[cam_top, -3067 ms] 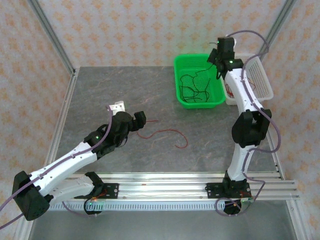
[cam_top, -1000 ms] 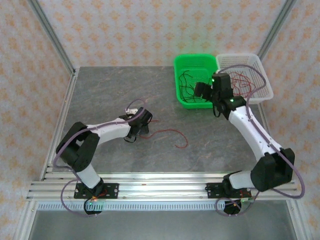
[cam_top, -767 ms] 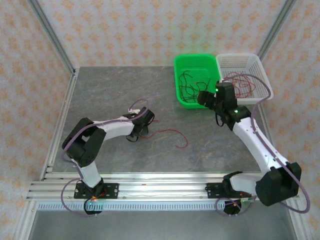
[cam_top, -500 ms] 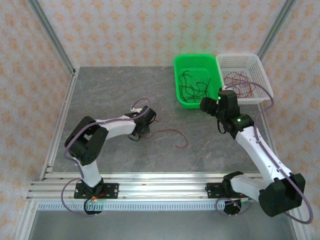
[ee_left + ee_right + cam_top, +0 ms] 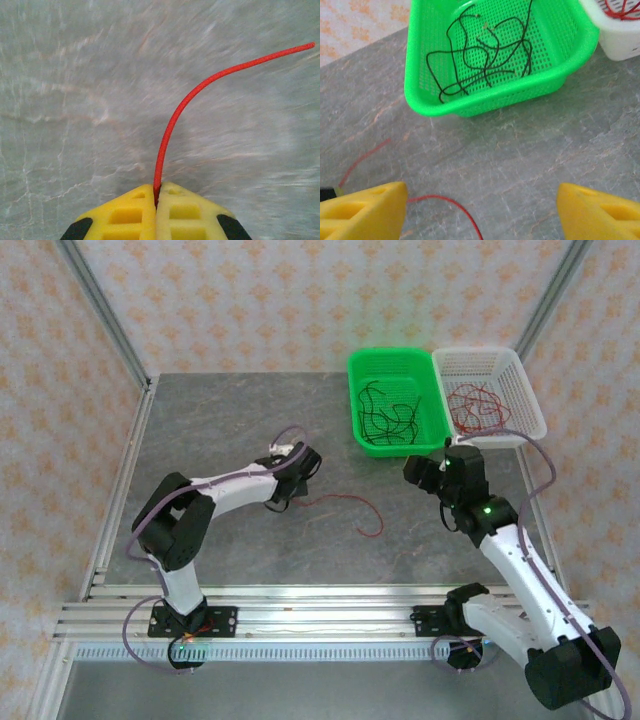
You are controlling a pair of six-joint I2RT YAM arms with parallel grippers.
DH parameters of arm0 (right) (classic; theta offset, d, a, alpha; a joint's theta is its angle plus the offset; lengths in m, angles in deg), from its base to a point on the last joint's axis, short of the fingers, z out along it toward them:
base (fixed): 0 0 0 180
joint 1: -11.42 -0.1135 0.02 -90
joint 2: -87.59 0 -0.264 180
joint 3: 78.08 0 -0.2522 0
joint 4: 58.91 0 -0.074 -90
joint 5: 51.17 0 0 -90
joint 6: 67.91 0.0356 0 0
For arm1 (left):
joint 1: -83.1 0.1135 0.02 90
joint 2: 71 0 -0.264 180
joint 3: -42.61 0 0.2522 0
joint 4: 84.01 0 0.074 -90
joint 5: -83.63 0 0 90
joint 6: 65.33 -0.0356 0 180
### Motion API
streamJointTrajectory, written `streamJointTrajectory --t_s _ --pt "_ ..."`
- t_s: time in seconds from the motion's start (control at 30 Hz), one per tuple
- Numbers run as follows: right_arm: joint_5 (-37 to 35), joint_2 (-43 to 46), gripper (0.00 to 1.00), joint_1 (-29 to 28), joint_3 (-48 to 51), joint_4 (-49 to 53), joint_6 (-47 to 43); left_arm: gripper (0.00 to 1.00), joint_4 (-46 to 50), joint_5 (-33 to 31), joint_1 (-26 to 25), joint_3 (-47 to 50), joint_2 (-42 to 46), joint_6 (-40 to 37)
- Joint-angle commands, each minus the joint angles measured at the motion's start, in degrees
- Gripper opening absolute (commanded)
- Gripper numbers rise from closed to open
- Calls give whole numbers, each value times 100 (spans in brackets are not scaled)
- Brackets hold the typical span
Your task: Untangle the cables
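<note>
One red cable (image 5: 340,503) lies in a loose curve on the grey table, left of centre. My left gripper (image 5: 285,496) is down at its left end. In the left wrist view the yellow fingers (image 5: 125,215) are pressed together on that red cable (image 5: 200,88), which rises from between them and bends right. My right gripper (image 5: 418,470) hovers in front of the green basket, open and empty, with its yellow fingertips (image 5: 365,210) far apart over the table and the red cable (image 5: 445,201) between them below. Black cables (image 5: 485,50) lie in the green basket (image 5: 366,440). Red cables (image 5: 475,405) lie in the white basket.
The green basket (image 5: 495,102) and white basket (image 5: 532,415) stand side by side at the back right of the table. Metal frame posts and patterned walls enclose the table. An aluminium rail (image 5: 320,615) runs along the near edge.
My left gripper has shut on the end of the red cable. The right arm has drawn back from the baskets toward the table's middle. The cable's free end has shifted slightly.
</note>
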Motion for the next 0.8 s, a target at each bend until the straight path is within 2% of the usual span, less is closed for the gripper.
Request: streamJointTrajectory --t_s 0.0,0.03,0.17,0.27,0.5,0.63,0.77 --pt "476 318 78 -1 174 -271 -475 0 606 -374 -263 -828 461 -272" --pt "697 423 78 -4 225 -428 -549 0 727 -387 -316 -1032 482 -318" --pt "2373 844 77 -16 458 -1362 -777 0 1116 -390 -541 -1762 550 -469" --pt "2875 1047 77 -15 508 -1700 -922 0 1306 -384 -663 -2146 628 -506" --pt "3312 1126 76 -47 525 -2238 -1065 0 1563 -337 -933 -2863 822 -519" --pt "3444 960 76 -104 265 -2169 -1464 0 1665 -274 -1054 -3204 855 -519" --pt "2963 505 76 -739 -185 -2061 -1986 0 1773 -251 -1148 -3523 871 -671"
